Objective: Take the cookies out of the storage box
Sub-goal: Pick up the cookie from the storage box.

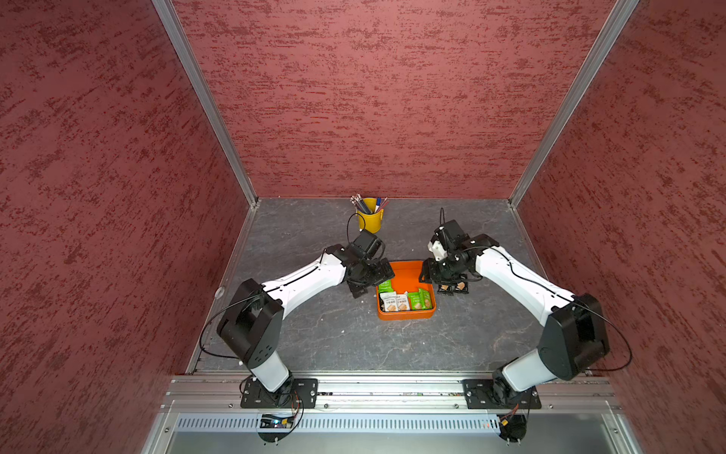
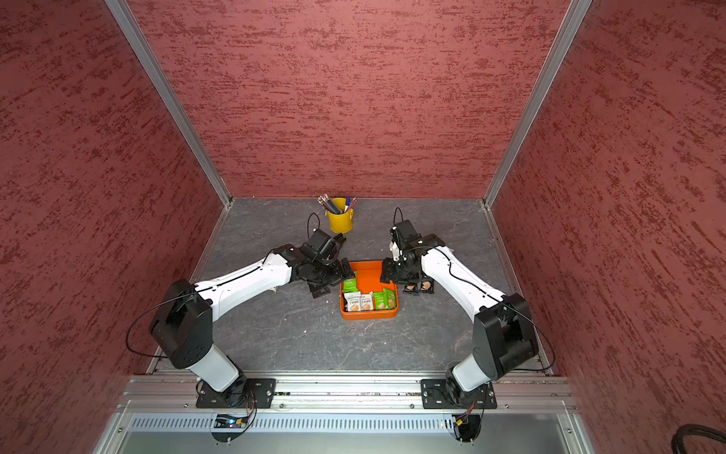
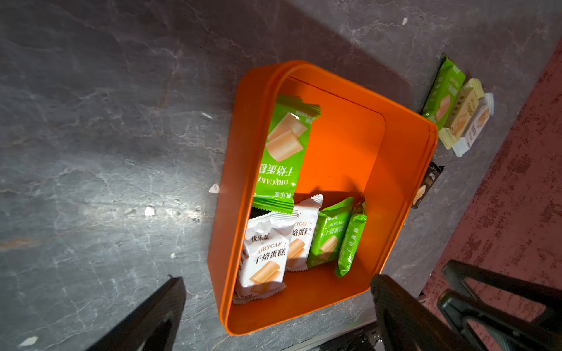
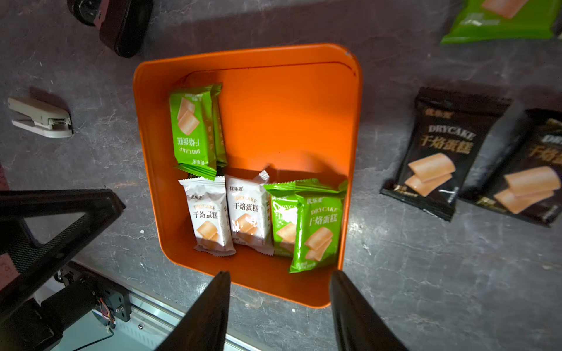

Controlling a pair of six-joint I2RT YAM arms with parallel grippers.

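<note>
Item: cookies (image 4: pixel 209 218). Several packets remain in storage box (image 4: pixel 289 115), two white and rest green, along wall nearest robot bases and one side. Black packets (image 4: pixel 438 152) lie out on desk (image 4: pixel 410 288) beside box. Glossy film, tan biscuit print. Likely light, crinkly, slippery, contents brittle; pinch crimped end seam gently. Left end effector (image 3: pixel 275 278) spread wide, empty. Right end effector (image 4: pixel 279 273) half-parted, empty, over box.
</note>
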